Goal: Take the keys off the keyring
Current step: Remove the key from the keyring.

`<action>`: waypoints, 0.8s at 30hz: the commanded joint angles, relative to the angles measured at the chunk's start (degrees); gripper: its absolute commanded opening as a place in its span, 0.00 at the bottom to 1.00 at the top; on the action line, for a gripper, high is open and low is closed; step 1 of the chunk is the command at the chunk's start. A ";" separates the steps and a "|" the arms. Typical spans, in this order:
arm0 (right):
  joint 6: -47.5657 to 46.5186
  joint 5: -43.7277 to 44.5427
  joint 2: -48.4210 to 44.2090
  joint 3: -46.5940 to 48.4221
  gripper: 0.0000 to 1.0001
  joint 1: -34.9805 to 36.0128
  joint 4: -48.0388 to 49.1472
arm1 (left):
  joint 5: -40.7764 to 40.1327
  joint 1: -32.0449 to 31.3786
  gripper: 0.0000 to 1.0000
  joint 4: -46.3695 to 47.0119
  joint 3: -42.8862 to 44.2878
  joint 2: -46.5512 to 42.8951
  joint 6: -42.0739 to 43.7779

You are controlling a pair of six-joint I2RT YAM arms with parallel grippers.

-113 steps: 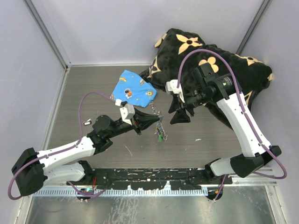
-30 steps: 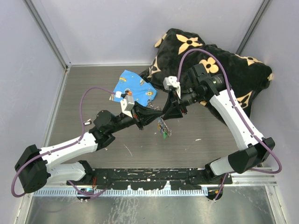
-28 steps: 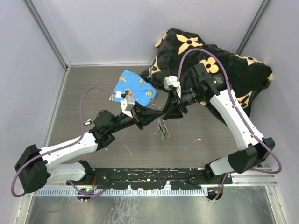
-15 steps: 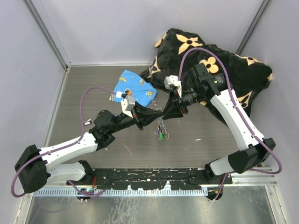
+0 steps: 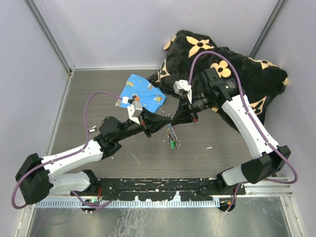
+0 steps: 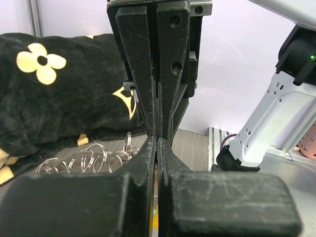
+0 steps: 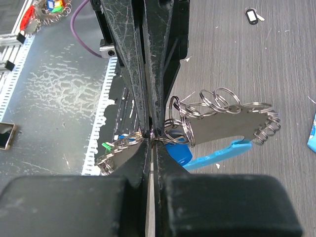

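Note:
The keyring (image 5: 171, 134), a bunch of thin metal rings, hangs just under the two gripper tips at mid-table. My left gripper (image 5: 169, 121) and right gripper (image 5: 174, 120) meet tip to tip, both shut on it. In the right wrist view, the right gripper (image 7: 150, 136) pinches a ring wire against the left fingers (image 7: 123, 59). Beside the pinch are linked rings around a flat metal piece (image 7: 222, 123), a light-blue curved piece (image 7: 222, 152), a blue key head (image 7: 178, 152) and a green key (image 7: 106, 146). The left gripper (image 6: 157, 142) faces the right fingers (image 6: 170, 74), with loose rings (image 6: 89, 160) to the left.
A blue printed cloth (image 5: 140, 96) lies behind the left gripper. A black cushion with cream flowers (image 5: 222, 64) fills the back right corner, under the right arm. A small black-and-white tag (image 5: 91, 130) lies on the table left of the left arm. Grey walls enclose the table.
The right gripper's jaws have closed on the keyring at the left gripper's tip. The hanging bunch swung slightly. The left arm has stayed in place.

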 commanded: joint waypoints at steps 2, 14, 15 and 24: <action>0.10 -2.59 -1.97 1.78 0.01 -0.01 0.34 | -0.83 0.18 0.00 4.58 0.57 -2.56 0.21; -0.82 2.89 -1.58 2.85 0.01 0.06 -0.86 | -0.75 0.49 0.33 -2.09 -0.24 -6.66 1.11; -0.83 3.03 -1.54 2.76 0.01 0.03 -0.94 | -0.58 0.54 0.34 -3.17 -0.17 -7.26 1.41; -1.26 8.35 -1.23 2.38 0.01 2.16 -0.90 | 4.63 0.98 0.35 -30.55 6.64 -10.84 13.55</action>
